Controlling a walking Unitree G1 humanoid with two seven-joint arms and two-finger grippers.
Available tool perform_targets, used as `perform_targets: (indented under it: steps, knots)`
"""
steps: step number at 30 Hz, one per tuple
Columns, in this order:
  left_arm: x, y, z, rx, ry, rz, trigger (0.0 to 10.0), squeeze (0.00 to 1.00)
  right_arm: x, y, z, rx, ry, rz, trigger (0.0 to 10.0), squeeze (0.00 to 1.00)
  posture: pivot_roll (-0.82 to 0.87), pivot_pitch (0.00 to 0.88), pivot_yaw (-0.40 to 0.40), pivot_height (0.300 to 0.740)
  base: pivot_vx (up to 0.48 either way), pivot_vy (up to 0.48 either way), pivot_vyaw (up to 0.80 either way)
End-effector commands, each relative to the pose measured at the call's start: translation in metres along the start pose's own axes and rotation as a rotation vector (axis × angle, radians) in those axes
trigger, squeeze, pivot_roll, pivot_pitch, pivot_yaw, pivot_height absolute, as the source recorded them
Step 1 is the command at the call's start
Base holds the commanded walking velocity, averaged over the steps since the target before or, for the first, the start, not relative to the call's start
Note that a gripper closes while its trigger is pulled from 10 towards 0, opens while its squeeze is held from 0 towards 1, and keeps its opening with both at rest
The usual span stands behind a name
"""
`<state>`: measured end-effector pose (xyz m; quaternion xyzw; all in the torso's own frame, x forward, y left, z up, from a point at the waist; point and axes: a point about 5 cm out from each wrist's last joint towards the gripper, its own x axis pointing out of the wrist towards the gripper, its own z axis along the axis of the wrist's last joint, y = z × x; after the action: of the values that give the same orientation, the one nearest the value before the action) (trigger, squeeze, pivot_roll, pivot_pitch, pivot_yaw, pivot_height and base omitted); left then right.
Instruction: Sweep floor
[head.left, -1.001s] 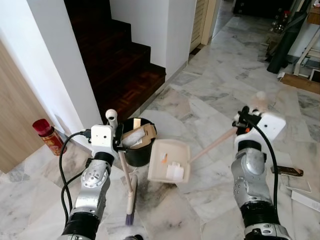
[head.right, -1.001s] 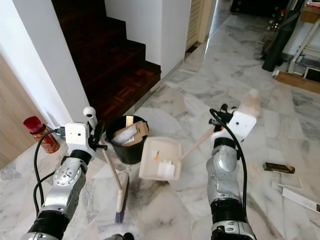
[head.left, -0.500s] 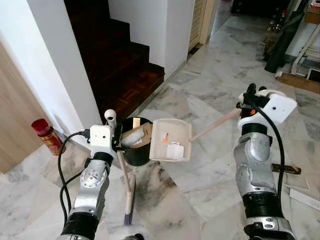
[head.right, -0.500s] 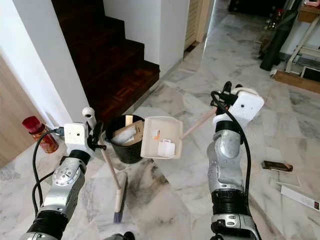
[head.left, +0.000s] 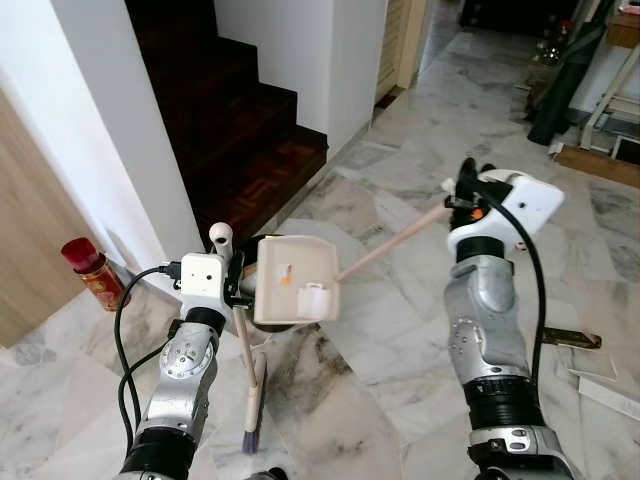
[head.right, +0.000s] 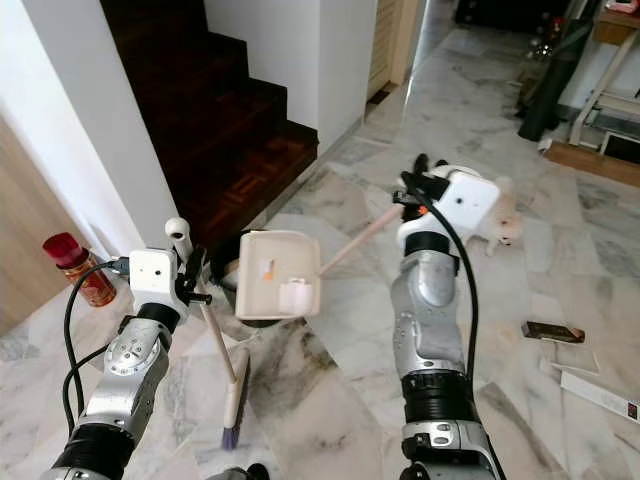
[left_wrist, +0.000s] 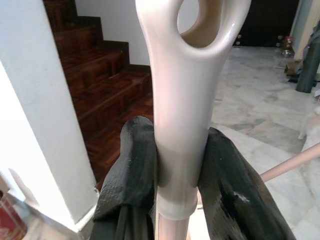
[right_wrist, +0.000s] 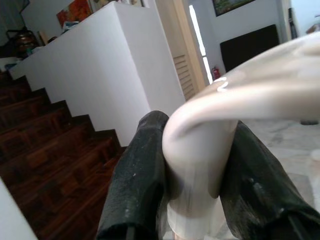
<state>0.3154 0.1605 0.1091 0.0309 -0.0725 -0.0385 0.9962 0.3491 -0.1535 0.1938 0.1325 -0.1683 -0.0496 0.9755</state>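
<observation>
Two tools are being held at this stage, one in each gripper. My right gripper (head.right: 418, 192) is clamping the end of the dustpan handle; in the right wrist view both black fingers (right_wrist: 135, 190) are pressing against the pale shaft. My left gripper (head.left: 236, 283) is clamping the broom (head.left: 252, 385) just below its looped grip, fingers (left_wrist: 131, 170) closed on either side of the stem, with the bristles resting on the marble floor (head.left: 400, 330) close to my body.

Over the last second I have been lifting the dustpan (head.left: 293, 281) off the floor and swinging it toward my left. It is now hanging raised and tilted, directly in front of the black bin, which it is largely hiding from the head camera. A white scrap and a small orange piece are still sitting inside the pan.

Judgement: collection is finished and the emptying step is in progress. The pan likely needs further tipping over the bin before the debris slides out.
</observation>
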Motion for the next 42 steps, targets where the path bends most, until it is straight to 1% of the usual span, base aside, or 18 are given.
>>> perform_targets:
  steps: [1, 5, 7, 12, 18, 32, 42]
  knots:
    - [-0.001, 0.008, 0.006, 0.006, -0.032, 0.028, 10.0, 0.00, 0.007, 0.004, 0.017, 0.023, -0.074, 0.014, 10.0, 0.00, 0.02, 0.000, 0.003, 0.740, 0.000, 0.000, 0.00]
    - [-0.005, 0.019, 0.006, 0.026, -0.034, 0.069, 10.0, 0.00, 0.006, 0.002, 0.017, 0.026, -0.070, 0.011, 10.0, 0.00, 0.03, 0.000, 0.001, 0.740, 0.000, 0.000, 0.00]
    - [-0.007, 0.019, 0.005, 0.027, -0.031, 0.069, 10.0, 0.00, 0.006, 0.002, 0.016, 0.027, -0.067, 0.010, 10.0, 0.00, 0.03, 0.000, 0.002, 0.740, 0.000, 0.000, 0.00]
    - [-0.008, 0.018, 0.005, 0.026, -0.030, 0.068, 10.0, 0.00, 0.005, 0.001, 0.015, 0.030, -0.063, 0.004, 10.0, 0.00, 0.03, 0.003, 0.004, 0.740, 0.000, 0.096, 0.00]
    - [-0.006, 0.016, 0.007, 0.028, -0.034, 0.064, 10.0, 0.00, 0.006, 0.001, 0.016, 0.033, -0.065, 0.001, 10.0, 0.00, 0.03, 0.009, 0.007, 0.740, 0.000, 0.369, 0.00]
    - [-0.005, 0.015, 0.012, 0.035, -0.048, 0.057, 10.0, 0.00, 0.005, 0.000, 0.015, 0.033, -0.062, -0.013, 10.0, 0.00, 0.03, 0.025, 0.010, 0.740, 0.000, 0.000, 0.00]
    - [-0.004, 0.016, 0.014, 0.039, -0.054, 0.056, 10.0, 0.00, 0.004, -0.004, 0.015, 0.028, -0.062, -0.037, 10.0, 0.00, 0.03, 0.020, 0.018, 0.740, 0.268, 0.000, 0.00]
